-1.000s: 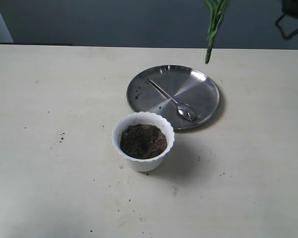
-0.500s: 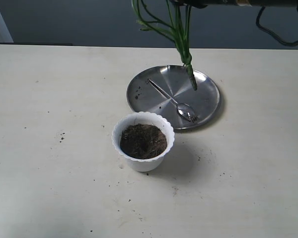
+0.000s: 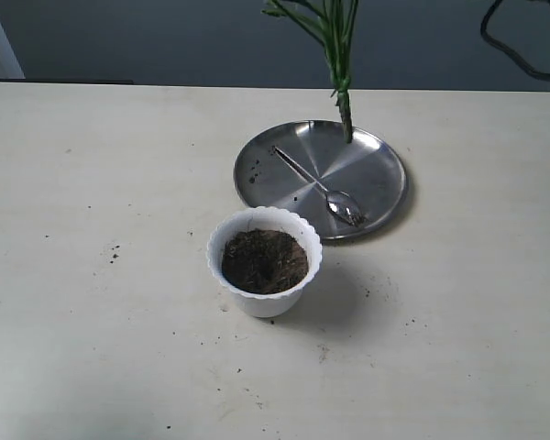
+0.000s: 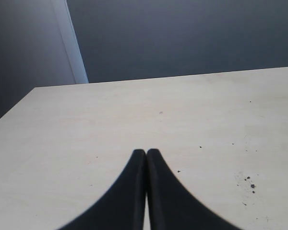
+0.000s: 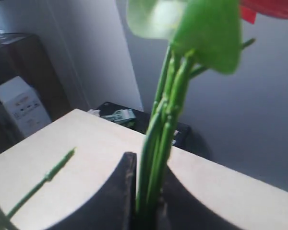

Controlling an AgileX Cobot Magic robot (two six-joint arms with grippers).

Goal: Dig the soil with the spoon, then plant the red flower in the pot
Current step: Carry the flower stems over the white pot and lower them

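We see the red flower [image 3: 337, 55] hanging stem-down above the far edge of the steel plate [image 3: 385, 170], with the pot [image 3: 264, 261] of soil [image 3: 264, 260] standing on the table [image 3: 92, 275] in front of it.

On the pale table, dotted with soil crumbs, the round steel plate lies just behind the white scalloped pot, the two nearly touching. The spoon [image 3: 316, 186] rests on the plate, bowl toward the pot. We find the flower's bundled green stems, broad leaf and a sliver of red bloom in the right wrist view, where the right end effector [image 5: 146, 191] is clamped on the stems. The left end effector [image 4: 146, 154] has its fingers pressed together, holding nothing, above bare table.
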